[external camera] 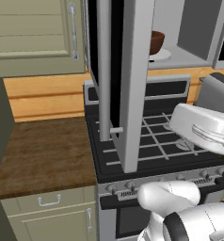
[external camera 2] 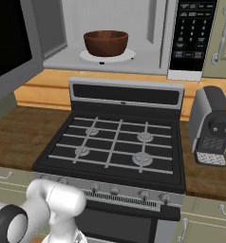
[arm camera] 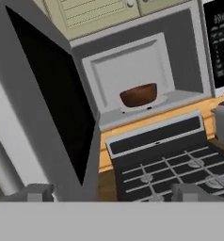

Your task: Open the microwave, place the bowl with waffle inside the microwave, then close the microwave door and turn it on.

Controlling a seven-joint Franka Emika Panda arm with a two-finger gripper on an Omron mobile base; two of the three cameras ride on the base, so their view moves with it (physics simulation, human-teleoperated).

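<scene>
Glowing panel (external camera 2: 192, 33) text is too small to be read; gripper (arm camera: 111, 193) fingers are spread wide, nothing held, bowl (external camera 2: 106, 42) seated in microwave (external camera 2: 148, 28).

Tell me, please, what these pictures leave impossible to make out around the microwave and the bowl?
- Waffle: the bowl wall hides its contents in the right base and hand views.
- Bowl in the left base view: the open microwave door covers most of it.
- Control panel labels: too small to read.
- Fingers: only the tips show at the hand view's bottom edge, spread wide apart.
</scene>
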